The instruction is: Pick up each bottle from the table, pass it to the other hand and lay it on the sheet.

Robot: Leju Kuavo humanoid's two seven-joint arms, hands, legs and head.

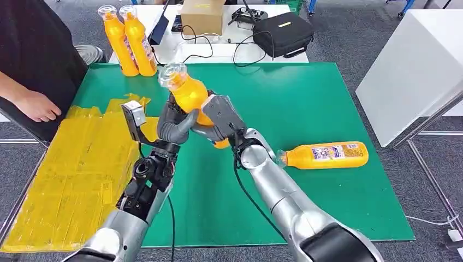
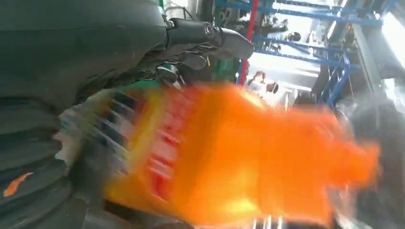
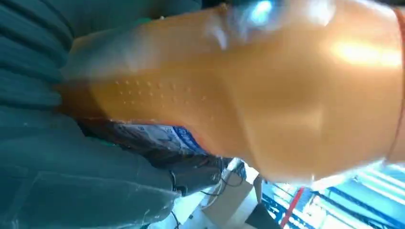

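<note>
- Above mid-table (image 1: pixel 327 98), the right hand clasps one bottle (image 1: pixel 188 93), cap tilted toward 11 o'clock, so the handover looks underway.
- Left hand (image 1: pixel 177 123) is open at the bottle, not yet closed round it; right hand (image 1: pixel 221 120) closes on the base.
- At 9 o'clock lies the sheet (image 1: pixel 71 180), the bottle's destination.
- Another bottle (image 1: pixel 325 155) lies at 3 o'clock; two (image 1: pixel 131 41) stand at 11.

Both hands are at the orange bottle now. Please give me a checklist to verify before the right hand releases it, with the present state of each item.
1. Left hand grips the held bottle: not yet.
2. Right hand on it: ok.
3. Left grip firm enough alone: cannot tell.
4. Bottle cap closed: cannot tell.
5. Yellow sheet has bare room: ok.
6. Person's hand off the sheet: ok, but close.
</note>
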